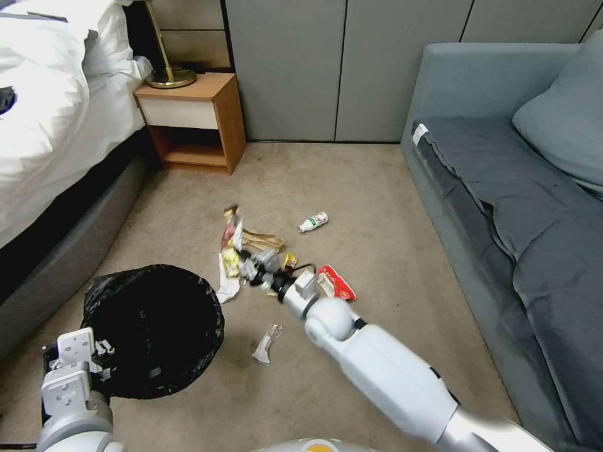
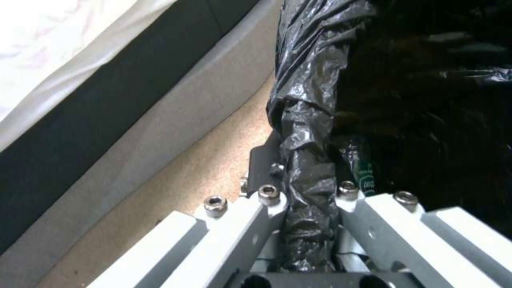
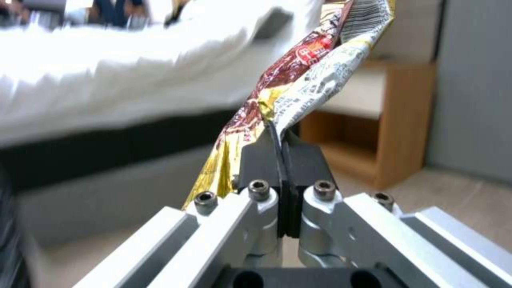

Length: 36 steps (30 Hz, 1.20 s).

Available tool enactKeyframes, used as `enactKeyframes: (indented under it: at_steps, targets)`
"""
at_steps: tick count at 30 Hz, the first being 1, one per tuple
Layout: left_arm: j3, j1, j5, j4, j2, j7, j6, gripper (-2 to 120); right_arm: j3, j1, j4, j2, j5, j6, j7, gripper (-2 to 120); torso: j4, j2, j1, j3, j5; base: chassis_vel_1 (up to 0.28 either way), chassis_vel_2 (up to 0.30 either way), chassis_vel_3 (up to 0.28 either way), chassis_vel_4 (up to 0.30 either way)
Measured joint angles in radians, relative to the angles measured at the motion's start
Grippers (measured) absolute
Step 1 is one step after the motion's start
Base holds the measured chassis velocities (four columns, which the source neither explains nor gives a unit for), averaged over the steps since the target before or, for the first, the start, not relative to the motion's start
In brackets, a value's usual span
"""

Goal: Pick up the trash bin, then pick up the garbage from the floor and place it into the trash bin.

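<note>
**Wrapper pinched, bin held at the rim**

Held low at the near left in the head view: the trash bin point(image 1: 154, 329), round, lined with a crinkled glossy black bag folded over its rim. Clamped on that rim by the left gripper point(image 1: 94, 364), fingers closed tight over bunched black plastic, seen up close from the left wrist point(image 2: 307, 188). Inside the bin, deep in the dark liner, one small bottle with a green label point(image 2: 365, 174); anything else in there too dark to tell.

Stretched out over the beige short-pile carpet point(image 1: 377, 207): the right gripper point(image 1: 246, 269), black pads shut flat on one yellow and red snack wrapper point(image 3: 299, 88). Crinkled foil, printed, twisted, standing up from the closed pads, barcode at its upper end.

Scattered on the carpet around that gripper:
- one small white plastic bottle with a red and green label point(image 1: 313, 221), lying on its side, well apart toward the wall
- one crumpled brown paper bag point(image 1: 265, 239), just beyond the gripper
- one flattened red wrapper point(image 1: 336, 282), just beside the right wrist
- one white paper scrap point(image 1: 227, 285), between bin and gripper
- one pale crumpled scrap point(image 1: 266, 344), near the right forearm

Around the edges: white bedding point(image 1: 44, 113) at left, a wooden nightstand point(image 1: 191, 122) with a brass lamp base point(image 1: 171, 76), a grey-blue sofa point(image 1: 502, 207) at right.
</note>
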<state>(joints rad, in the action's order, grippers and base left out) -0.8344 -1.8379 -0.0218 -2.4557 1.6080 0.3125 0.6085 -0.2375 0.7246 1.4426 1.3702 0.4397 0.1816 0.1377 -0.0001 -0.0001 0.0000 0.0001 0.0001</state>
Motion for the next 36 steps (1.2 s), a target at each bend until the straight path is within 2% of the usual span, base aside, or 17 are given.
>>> enactKeyframes:
  at_steps: [2, 5, 6, 8, 10, 11, 12, 15, 16, 20, 21, 24, 28, 36]
  targets:
    - [0.000, 0.000, 0.000, 0.000, 0.000, 0.000, 0.000, 1, 0.009, -0.002, 0.012, 0.000, 0.005, 0.004, 0.000, 0, 0.0000, 0.000, 0.000, 0.000, 0.0000, 0.000, 0.000, 0.000, 0.000]
    - [-0.001, 0.002, -0.001, 0.003, 0.000, 0.000, 0.000, 1, 0.046, -0.014, 0.145, -0.010, 0.058, 0.041, 0.020, 0, 0.0001, 0.000, 0.000, 0.000, 0.0000, 0.000, 0.000, 0.000, 0.000]
    - [-0.001, 0.002, -0.001, 0.003, 0.000, 0.000, 0.000, 1, 0.046, -0.014, 0.145, -0.010, 0.058, 0.041, 0.020, 0, 0.0001, 0.000, 0.000, 0.000, 0.0000, 0.000, 0.000, 0.000, 0.000]
    - [0.002, 0.005, 0.000, 0.008, 0.000, 0.000, 0.000, 1, 0.018, -0.004, 0.261, -0.028, 0.080, 0.056, 0.037, 0, 0.0001, 0.000, 0.000, 0.000, -0.0002, 0.000, 0.000, 0.000, 0.000]
    - [0.002, 0.005, 0.000, 0.009, 0.000, 0.000, 0.000, 1, 0.007, 0.001, 0.284, -0.032, 0.083, 0.056, 0.039, 0, 0.0001, 0.000, 0.000, 0.000, -0.0002, 0.000, 0.000, 0.000, 0.000]
    - [0.003, 0.008, 0.001, 0.012, 0.000, 0.000, 0.000, 1, -0.031, 0.014, 0.343, -0.039, 0.085, 0.056, 0.040, 0, 0.0001, 0.000, 0.000, 0.000, -0.0002, 0.000, 0.000, 0.000, 0.000]
    - [0.003, 0.008, 0.001, 0.012, 0.000, 0.000, 0.000, 1, -0.031, 0.014, 0.343, -0.039, 0.085, 0.056, 0.040, 0, 0.0001, 0.000, 0.000, 0.000, -0.0002, 0.000, 0.000, 0.000, 0.000]
    - [0.003, 0.012, 0.001, 0.015, 0.000, 0.000, 0.000, 1, -0.126, 0.026, 0.389, -0.043, 0.079, 0.058, 0.033, 0, 0.0001, 0.000, 0.000, 0.000, -0.0001, 0.000, 0.000, 0.000, 0.000]
    - [0.003, 0.012, 0.001, 0.015, 0.000, 0.000, 0.000, 1, -0.126, 0.026, 0.389, -0.043, 0.079, 0.058, 0.033, 0, 0.0001, 0.000, 0.000, 0.000, -0.0001, 0.000, 0.000, 0.000, 0.000]
    - [0.009, 0.013, 0.007, 0.020, 0.000, 0.000, 0.000, 1, -0.261, 0.011, 0.390, -0.047, 0.049, 0.041, 0.017, 0, 0.0001, 0.000, 0.000, 0.000, -0.0002, 0.000, 0.000, 0.000, 0.000]
    - [0.009, 0.013, 0.007, 0.020, 0.000, 0.000, 0.000, 1, -0.261, 0.011, 0.390, -0.047, 0.049, 0.041, 0.017, 0, 0.0001, 0.000, 0.000, 0.000, -0.0002, 0.000, 0.000, 0.000, 0.000]
    - [0.010, 0.015, 0.008, 0.022, 0.000, 0.000, 0.000, 1, -0.354, -0.007, 0.348, -0.046, 0.032, 0.041, 0.005, 0, 0.0003, 0.000, 0.000, 0.000, -0.0003, 0.000, 0.000, 0.000, 0.000]
    - [0.009, 0.016, 0.008, 0.022, 0.000, 0.000, 0.000, 1, -0.409, 0.002, 0.288, -0.051, 0.010, 0.055, 0.003, 0, 0.0002, 0.000, 0.000, 0.000, -0.0002, 0.000, 0.000, 0.000, 0.000]
    - [0.003, 0.014, 0.007, 0.022, 0.000, -0.001, 0.000, 1, -0.427, 0.061, 0.236, -0.069, -0.024, 0.074, 0.011, 0, 0.0001, 0.000, 0.000, 0.000, 0.0000, 0.000, 0.000, 0.000, 0.000]
